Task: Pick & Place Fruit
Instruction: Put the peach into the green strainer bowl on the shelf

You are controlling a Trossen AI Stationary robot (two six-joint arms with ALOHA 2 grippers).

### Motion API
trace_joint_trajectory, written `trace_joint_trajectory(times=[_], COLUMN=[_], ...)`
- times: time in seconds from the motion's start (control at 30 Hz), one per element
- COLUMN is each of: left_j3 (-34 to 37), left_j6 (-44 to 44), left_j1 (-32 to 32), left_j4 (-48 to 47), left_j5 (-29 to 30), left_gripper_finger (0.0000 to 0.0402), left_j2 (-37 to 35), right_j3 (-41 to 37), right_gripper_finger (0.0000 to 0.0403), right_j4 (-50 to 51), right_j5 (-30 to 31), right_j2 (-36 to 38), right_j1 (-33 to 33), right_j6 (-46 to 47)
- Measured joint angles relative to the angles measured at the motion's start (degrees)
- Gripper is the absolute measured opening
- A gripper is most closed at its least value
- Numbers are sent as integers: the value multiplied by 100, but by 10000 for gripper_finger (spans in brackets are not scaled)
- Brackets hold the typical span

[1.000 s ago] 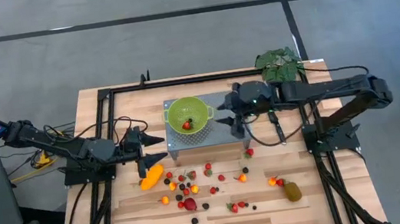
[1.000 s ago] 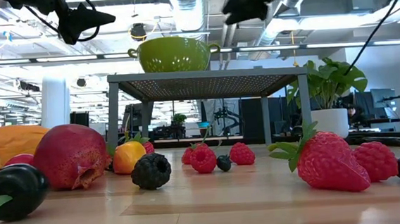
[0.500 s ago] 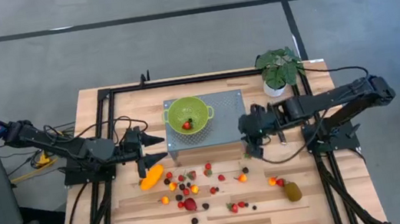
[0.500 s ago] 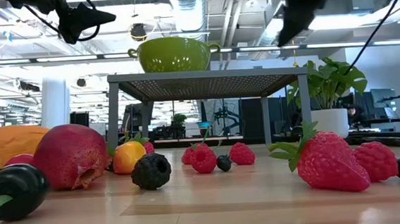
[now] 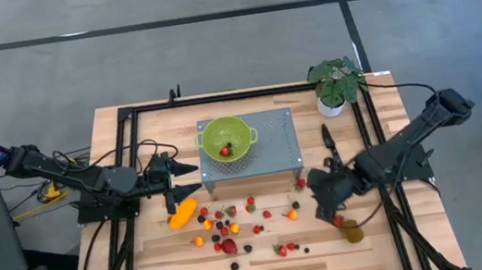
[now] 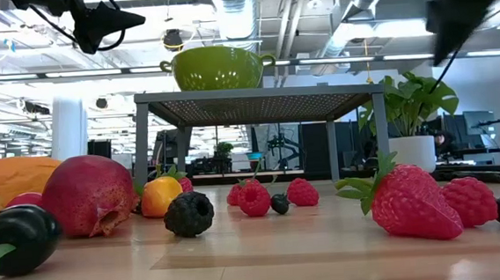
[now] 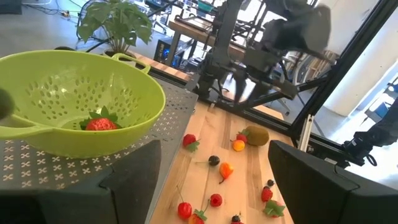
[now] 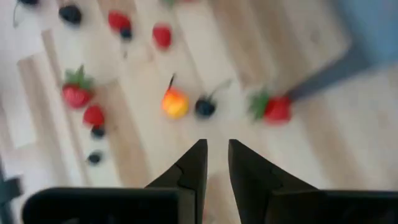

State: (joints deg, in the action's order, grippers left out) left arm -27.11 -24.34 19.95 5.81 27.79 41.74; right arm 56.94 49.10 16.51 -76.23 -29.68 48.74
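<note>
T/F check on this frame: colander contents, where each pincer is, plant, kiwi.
1. The colander sits on the metal stand. True.
2. The colander is empty. False: a strawberry lies in it.
3. The right pincer hangs over the loose fruit right of the stand, holding nothing. True: its fingers are nearly together, with bare wood between them.
4. The left pincer grips the long orange fruit. False: it hovers open beside the stand; that fruit lies on the table.
5. The potted plant stands at the table's front left corner. False: it is at the back right.
6. The kiwi lies on the table. True.
</note>
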Motion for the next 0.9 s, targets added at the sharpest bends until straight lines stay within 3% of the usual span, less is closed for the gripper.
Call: trace_joint_trajectory(times=[0.17,0.43,0.67,0.9], left_j3=[0,0,0,0], left_j6=[0,0,0,0], left_j1=[1,0,0,0], left_j4=[43,73,74,76], left_j5=[1,0,0,1], left_gripper_finger=[291,291,291,291], left_j2=[0,0,0,-1], right_j3=[-101,-102,-104,-99], right_gripper_finger=[58,74,147,235], right_j4=[268,264,259,158], right_j5=[-2,2,-25,-401], right_j2=[0,0,-210,-914], right_j1=[-671,-1094,-1120,-1118], right_j6=[1180,1735,1657,1581])
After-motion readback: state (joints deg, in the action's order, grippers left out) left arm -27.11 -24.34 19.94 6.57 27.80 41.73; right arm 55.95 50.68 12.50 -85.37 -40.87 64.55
